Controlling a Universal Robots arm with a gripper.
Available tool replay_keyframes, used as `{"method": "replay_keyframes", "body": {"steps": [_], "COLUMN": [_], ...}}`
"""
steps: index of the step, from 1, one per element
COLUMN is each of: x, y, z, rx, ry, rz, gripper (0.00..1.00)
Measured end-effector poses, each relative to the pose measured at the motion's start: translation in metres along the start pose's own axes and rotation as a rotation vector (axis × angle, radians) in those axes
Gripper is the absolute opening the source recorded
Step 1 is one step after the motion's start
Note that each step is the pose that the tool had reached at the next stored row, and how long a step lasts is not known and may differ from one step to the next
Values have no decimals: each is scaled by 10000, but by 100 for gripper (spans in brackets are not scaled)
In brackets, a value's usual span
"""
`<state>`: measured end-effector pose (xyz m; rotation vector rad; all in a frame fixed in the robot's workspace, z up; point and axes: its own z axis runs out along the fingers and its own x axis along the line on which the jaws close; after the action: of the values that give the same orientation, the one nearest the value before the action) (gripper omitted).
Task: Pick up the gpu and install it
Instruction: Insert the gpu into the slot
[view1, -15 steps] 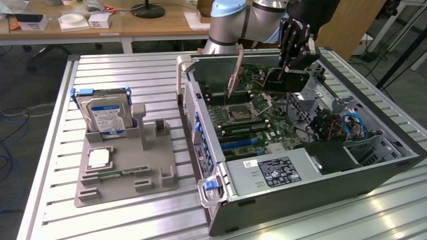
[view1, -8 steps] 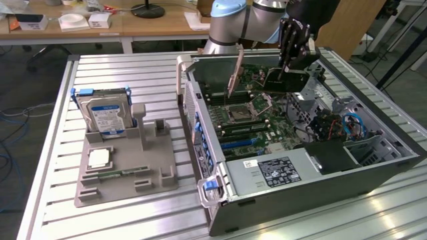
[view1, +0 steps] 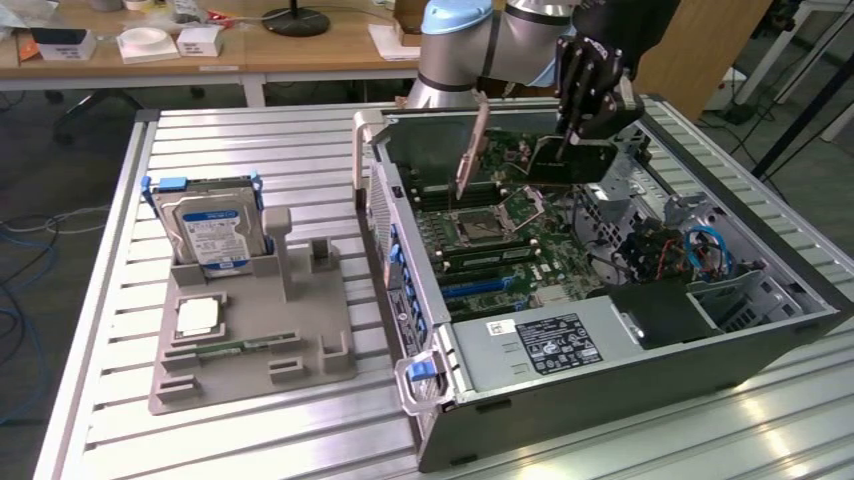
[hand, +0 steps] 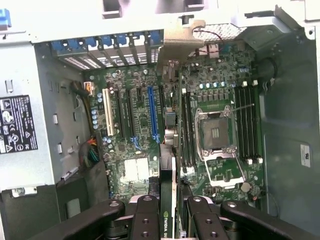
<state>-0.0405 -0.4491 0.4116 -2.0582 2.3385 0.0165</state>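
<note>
My gripper (view1: 582, 140) hangs over the open computer case (view1: 747, 345), with the gpu (view1: 567, 165) between its fingers, a dark flat card held above the motherboard (view1: 514, 240). In the wrist view the gpu (hand: 168, 192) runs edge-on between the black fingers (hand: 147, 217), its green-lettered label showing at the grip of my gripper (hand: 169, 220). It lies roughly in line with the long blue slot (hand: 152, 112) and beside the empty processor socket (hand: 216, 132). Whether the card touches the board I cannot tell.
A grey parts holder (view1: 300, 350) on the slatted table (view1: 267, 140) at the exterior view's left carries a hard drive (view1: 207, 225), a processor (view1: 198, 316) and a memory stick (view1: 240, 347). The gpu's thin brownish end bracket hangs upright over the case. Cables (view1: 701, 250) and drive bays fill the case's other end.
</note>
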Motion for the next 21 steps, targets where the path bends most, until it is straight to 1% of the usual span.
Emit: {"method": "replay_keyframes", "body": {"steps": [6, 11, 15, 18, 21], "x": [0, 0, 0, 0, 0], "y": [0, 0, 0, 0, 0], "z": [0, 0, 0, 0, 0], "rx": [-15, -24, -26, -31, -31], "ry": [-4, -9, -9, -11, -11], "rz": [-567, -914, -1000, -1159, -1168], "gripper": [26, 26, 26, 26, 26]}}
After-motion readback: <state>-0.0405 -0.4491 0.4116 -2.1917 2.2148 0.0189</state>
